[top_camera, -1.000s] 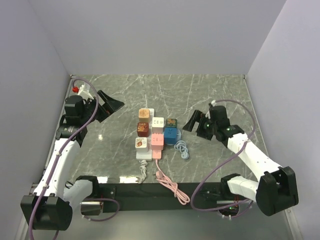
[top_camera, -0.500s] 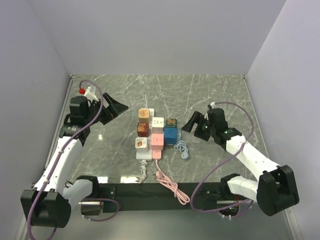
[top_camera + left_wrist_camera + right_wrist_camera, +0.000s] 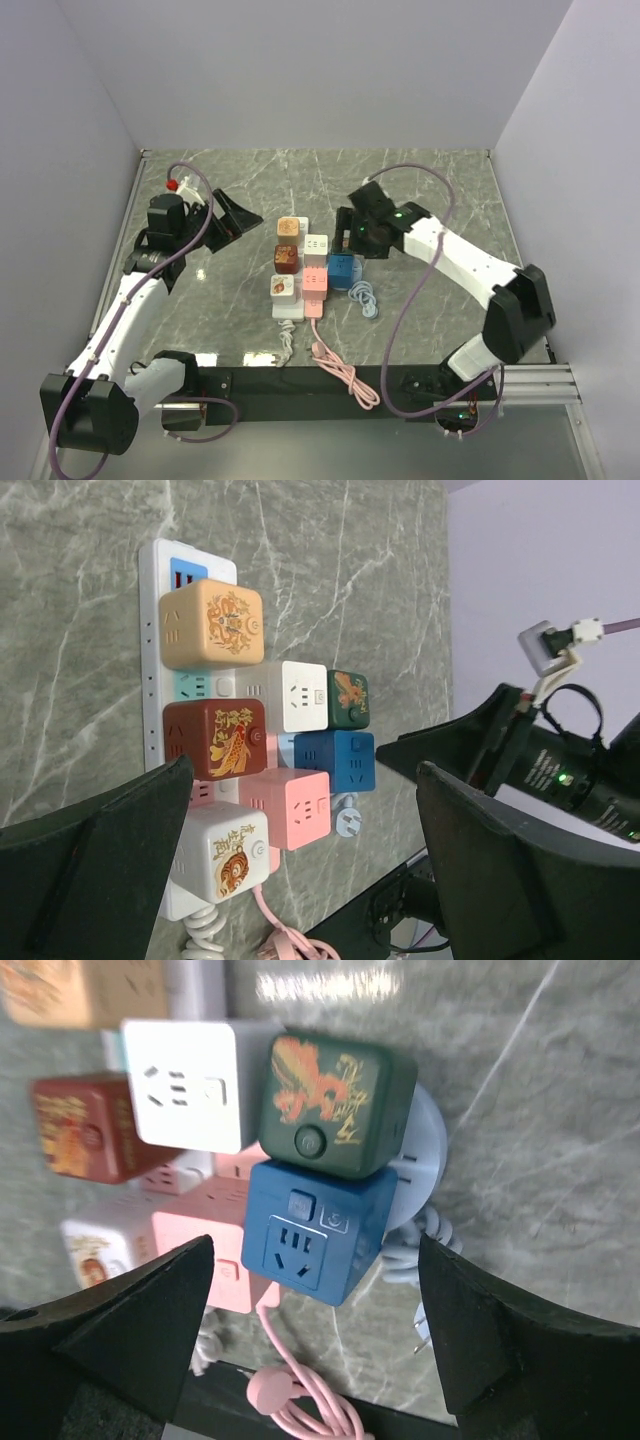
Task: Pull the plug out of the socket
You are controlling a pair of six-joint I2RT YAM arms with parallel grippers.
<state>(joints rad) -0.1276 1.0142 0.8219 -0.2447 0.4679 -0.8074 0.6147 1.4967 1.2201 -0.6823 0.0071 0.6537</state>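
Plug: dark green cube plug with gold dragon print [image 3: 330, 1100], touching the blue cube socket [image 3: 320, 1230] on the grey marble bench [image 3: 560, 1110].
Handling: probably light, rigid, slick plastic with a tight seating.
Hold: its opposite flat sides.
Right hand [image 3: 315, 1260]: spread, hovering above, pinching nothing.
Left hand [image 3: 302, 772]: spread wide, well apart.

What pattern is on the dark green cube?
An orange-gold, dragon-like figure on the dark green cube, clearest in the right wrist view.

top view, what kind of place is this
Likely a robot test cell: plain pale walls box in a marble-look tabletop, two arms are bolted at its near edge, and cube plugs sit staged on power strips.
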